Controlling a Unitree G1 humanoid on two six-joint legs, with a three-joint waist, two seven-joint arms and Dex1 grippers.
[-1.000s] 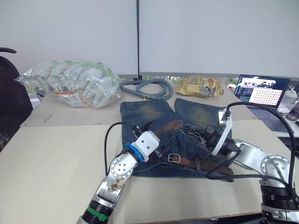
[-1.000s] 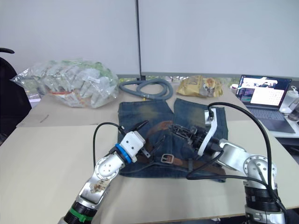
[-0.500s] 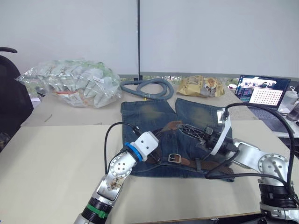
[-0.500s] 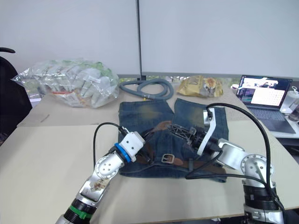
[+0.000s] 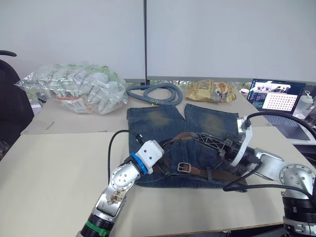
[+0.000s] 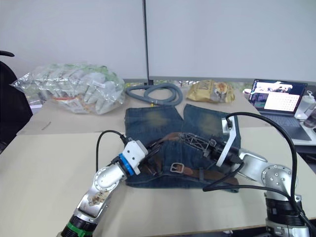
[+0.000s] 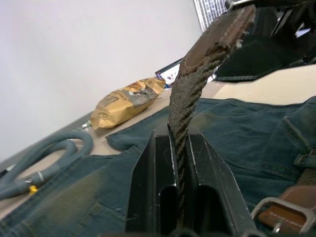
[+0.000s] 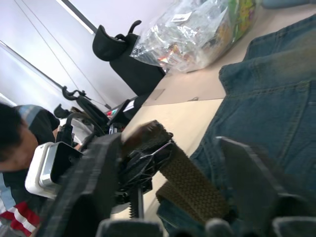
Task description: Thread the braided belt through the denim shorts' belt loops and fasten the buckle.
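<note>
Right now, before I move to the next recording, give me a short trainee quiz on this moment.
1. True or false: the left pincer is shut on the braided belt.
2. Which thing sits at the robot's far right on the table? A) the plastic bag of packets B) the laptop C) the grey hose
3. Short answer: is the buckle, lying on the denim shorts, fastened yet?

Key: 1 true; 2 B; 3 no, the belt's free end is held up, away from the buckle.
</note>
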